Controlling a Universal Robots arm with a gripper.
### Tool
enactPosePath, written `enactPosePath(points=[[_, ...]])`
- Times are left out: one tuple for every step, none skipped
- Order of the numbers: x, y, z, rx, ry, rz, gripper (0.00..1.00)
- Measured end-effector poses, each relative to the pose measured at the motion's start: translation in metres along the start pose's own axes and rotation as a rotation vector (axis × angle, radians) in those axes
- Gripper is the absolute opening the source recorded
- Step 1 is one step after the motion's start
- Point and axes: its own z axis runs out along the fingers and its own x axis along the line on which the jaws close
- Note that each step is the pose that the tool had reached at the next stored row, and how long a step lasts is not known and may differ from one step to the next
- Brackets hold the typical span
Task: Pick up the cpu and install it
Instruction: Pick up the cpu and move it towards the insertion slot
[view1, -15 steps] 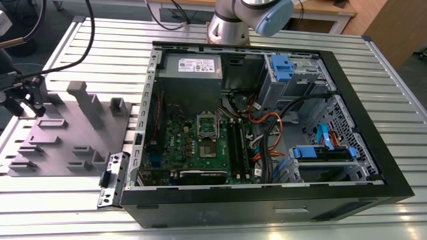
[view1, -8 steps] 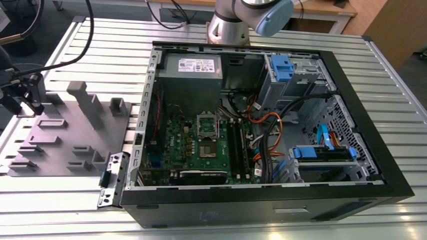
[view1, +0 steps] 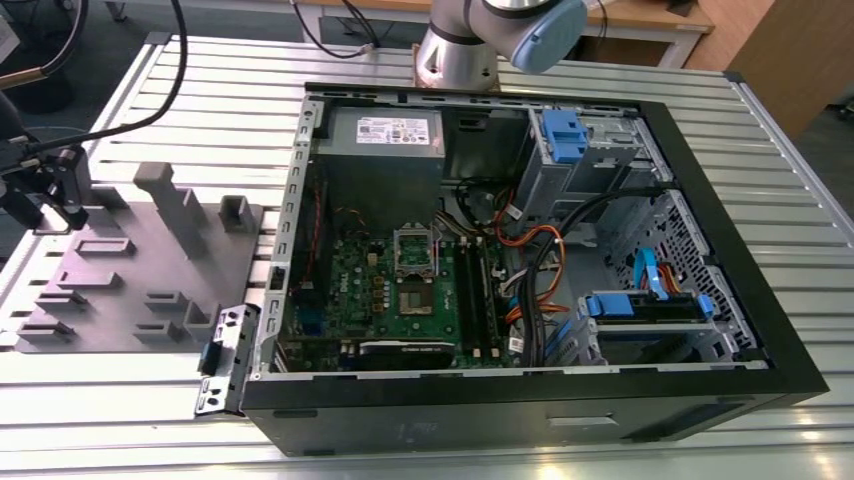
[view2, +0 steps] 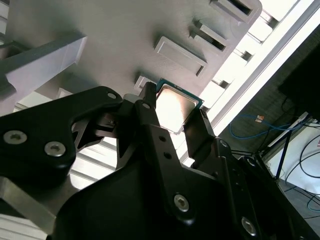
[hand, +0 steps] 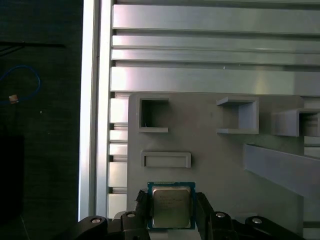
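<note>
Grips chip (hand: 171, 207) by two thin edges, gripper (hand: 172, 200) jaws clamped on it, at tray (view1: 147, 290) on the exterior view's left. Could slip or tilt in so narrow a hold, then drop or seat skewed.

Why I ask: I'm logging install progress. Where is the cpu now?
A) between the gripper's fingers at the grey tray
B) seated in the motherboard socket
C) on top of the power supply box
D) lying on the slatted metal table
A: in the first wrist view the cpu is held by the gripper, a finger against each side, over the grey tray.
</note>
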Motion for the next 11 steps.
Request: enactPosePath(points=[[0.0, 0.0, -0.0002, -0.0001, 0.0, 0.0, 0.47], [0.0, 0.0, -0.0009, 0.0002, 0.0004, 0.0, 0.47], [0.0, 0.0, -0.0016, 0.0002, 0.0004, 0.0, 0.47], [0.0, 0.0, -0.0024, 0.0001, 0.0001, 0.0, 0.47], [0.0, 0.0001, -0.0035, 0.0, 0.0, 0.0, 0.47], [-0.0001, 0.0001, -0.0051, 0.0001, 0.0001, 0.0, 0.47], [-0.0001, 0.0001, -0.0065, 0.0, 0.0, 0.0, 0.47], [-0.0001, 0.0002, -0.008, -0.0001, -0.0001, 0.0, 0.47], [-0.0001, 0.0002, -0.0096, 0.0, 0.0, 0.0, 0.47], [-0.0001, 0.0002, -0.0112, 0.0, 0.0, 0.0, 0.47], [-0.0001, 0.0003, -0.0128, 0.0, 0.0, 0.0, 0.47]])
